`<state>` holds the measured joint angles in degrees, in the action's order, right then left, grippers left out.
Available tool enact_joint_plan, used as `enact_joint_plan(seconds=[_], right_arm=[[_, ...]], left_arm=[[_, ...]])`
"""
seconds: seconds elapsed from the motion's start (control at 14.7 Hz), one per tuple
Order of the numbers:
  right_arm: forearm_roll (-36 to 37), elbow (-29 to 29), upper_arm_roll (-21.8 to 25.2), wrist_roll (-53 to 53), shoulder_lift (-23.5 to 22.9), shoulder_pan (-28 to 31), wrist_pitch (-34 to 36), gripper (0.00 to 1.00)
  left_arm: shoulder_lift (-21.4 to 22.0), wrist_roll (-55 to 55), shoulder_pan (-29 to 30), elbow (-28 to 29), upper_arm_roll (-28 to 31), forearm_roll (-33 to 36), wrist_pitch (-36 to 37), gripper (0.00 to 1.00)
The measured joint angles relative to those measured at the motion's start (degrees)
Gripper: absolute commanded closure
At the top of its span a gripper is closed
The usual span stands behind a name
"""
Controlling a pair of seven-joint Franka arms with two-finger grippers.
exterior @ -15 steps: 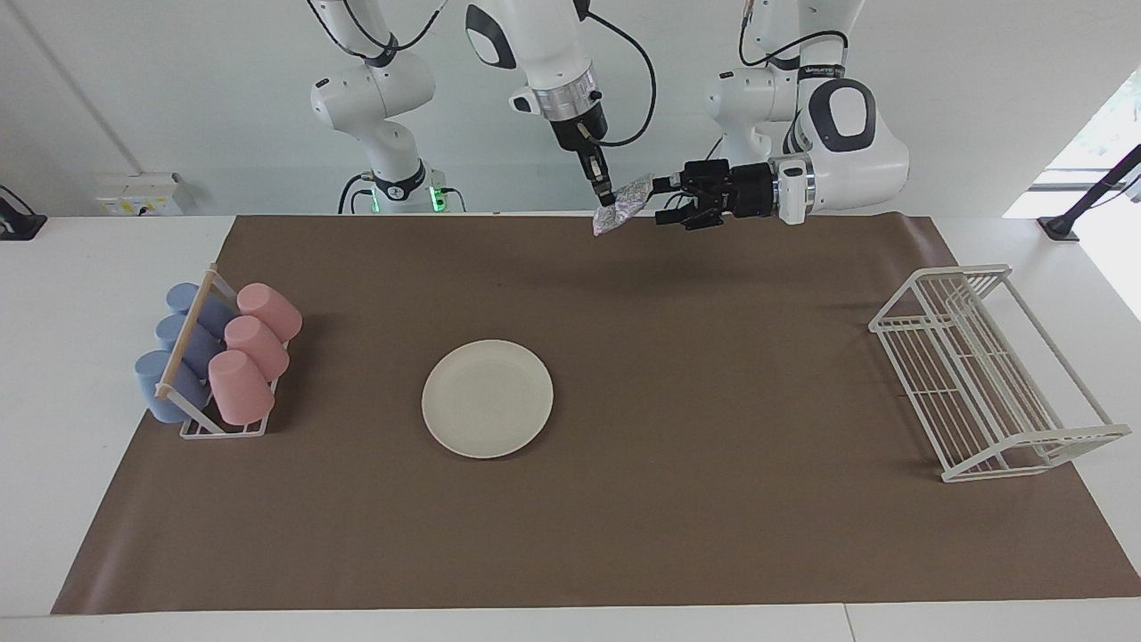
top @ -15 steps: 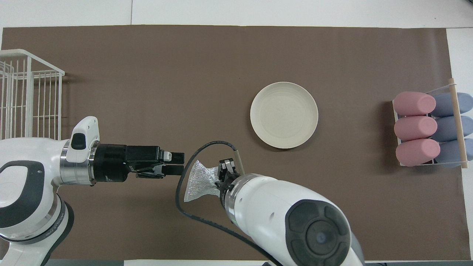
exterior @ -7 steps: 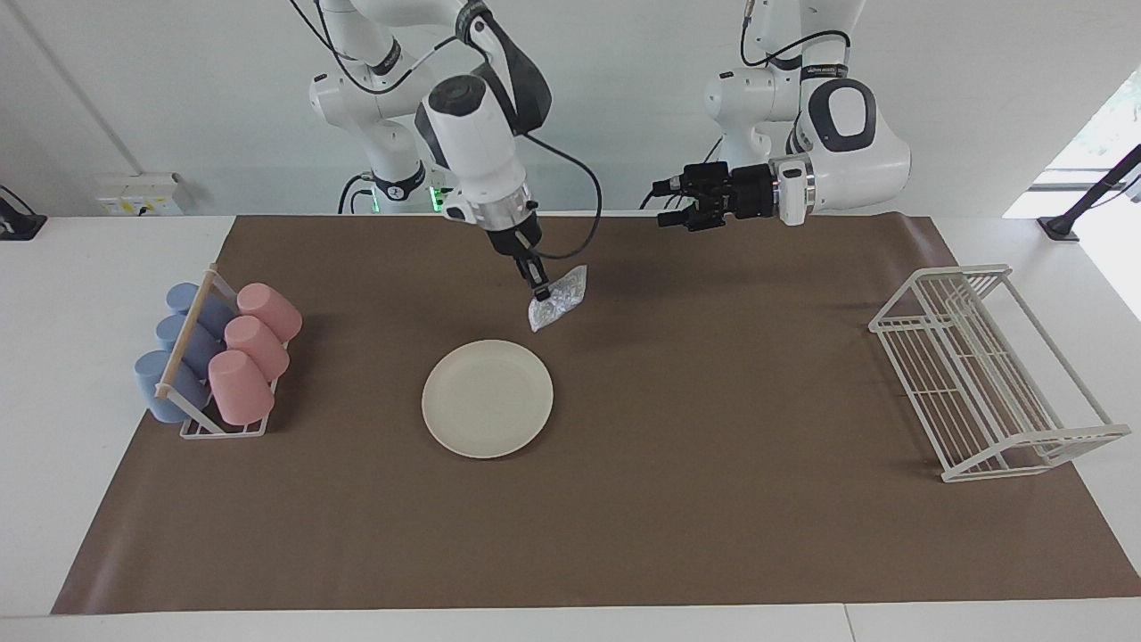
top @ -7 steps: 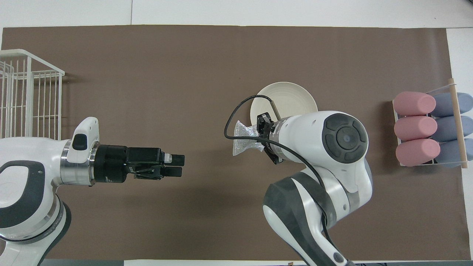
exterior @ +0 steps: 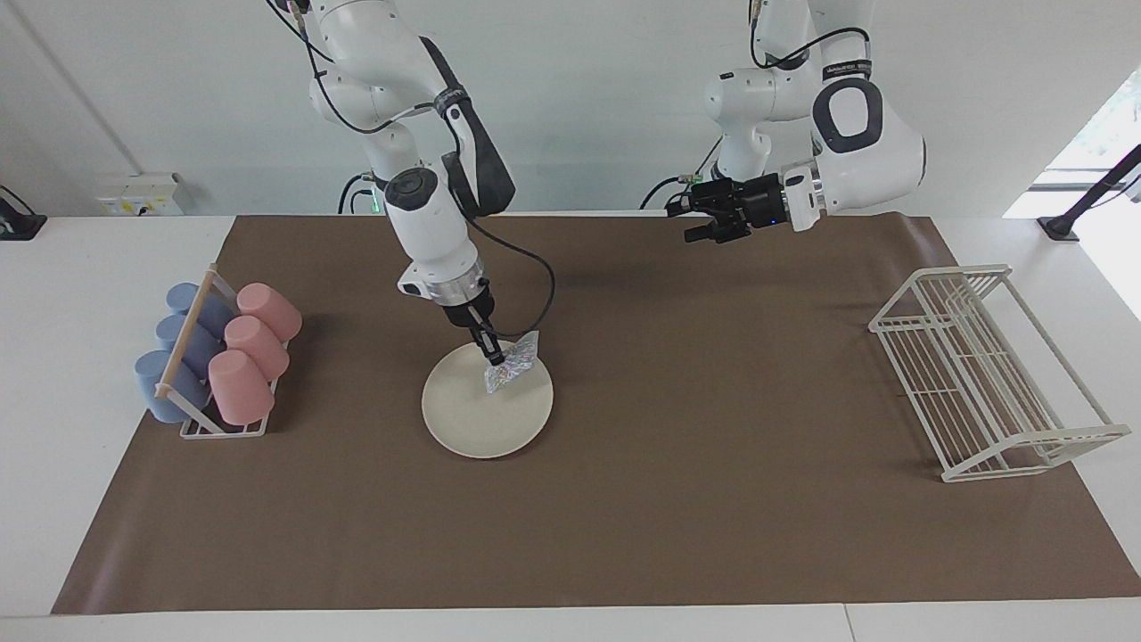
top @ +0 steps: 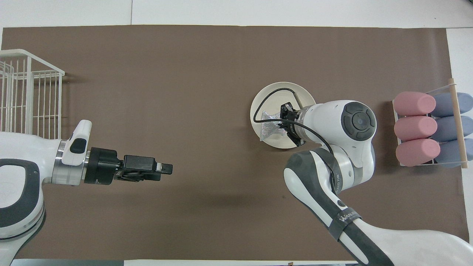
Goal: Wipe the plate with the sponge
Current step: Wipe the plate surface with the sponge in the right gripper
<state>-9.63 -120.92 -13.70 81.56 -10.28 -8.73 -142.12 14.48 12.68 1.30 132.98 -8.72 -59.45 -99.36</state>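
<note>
sponge [exterior: 511, 365] now over plate [exterior: 472, 419]

**One Plate, One Sponge, Six Cups on the Table**

Two robot arms work at one table, each ending in a single gripper: the right gripper [exterior: 493, 357] and the left gripper [exterior: 685, 220]. One cream-white plate [exterior: 472, 419] lies on one brown mat [exterior: 713, 499]. One silvery sponge [exterior: 513, 364] is in view. At the plate's nine o'clock in the facing view, one cup holder [exterior: 214, 428] carries six cups: three pink cups [exterior: 254, 346] and three blue cups [exterior: 165, 374], with one wooden rod [exterior: 187, 334] running across them. At three o'clock stands one white wire rack [exterior: 989, 374]. That makes two racks in all.
</note>
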Motion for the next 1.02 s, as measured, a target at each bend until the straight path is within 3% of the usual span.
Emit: enact_joint_plan(seconds=[0.27, 0.55, 0.75, 1.02], right_arm=[[0.0, -1.2, -0.4, -1.4, -2.0, -0.2, -2.3, 1.0], [0.0, -1.7, -0.3, -5.3, -6.4, 0.4, -10.0, 1.0], [0.0, -1.6, -0.3, -11.6, -6.6, 3.2, -11.2, 1.0], [0.0, -1.6, -0.2, -20.3, -6.8, 8.6, -11.2, 1.0]], left_arm=[[0.0, 0.0, 2.4, -2.2, 0.2, 16.0, -0.6, 0.0], [0.0, 0.0, 4.4, -3.5, 0.3, 31.7, -6.9, 0.0], [-0.1, -0.1, 5.4, -3.6, 0.4, 42.3, -10.8, 0.0], [-0.5, -0.2, 6.6, -3.6, 0.4, 49.0, -13.5, 0.0]])
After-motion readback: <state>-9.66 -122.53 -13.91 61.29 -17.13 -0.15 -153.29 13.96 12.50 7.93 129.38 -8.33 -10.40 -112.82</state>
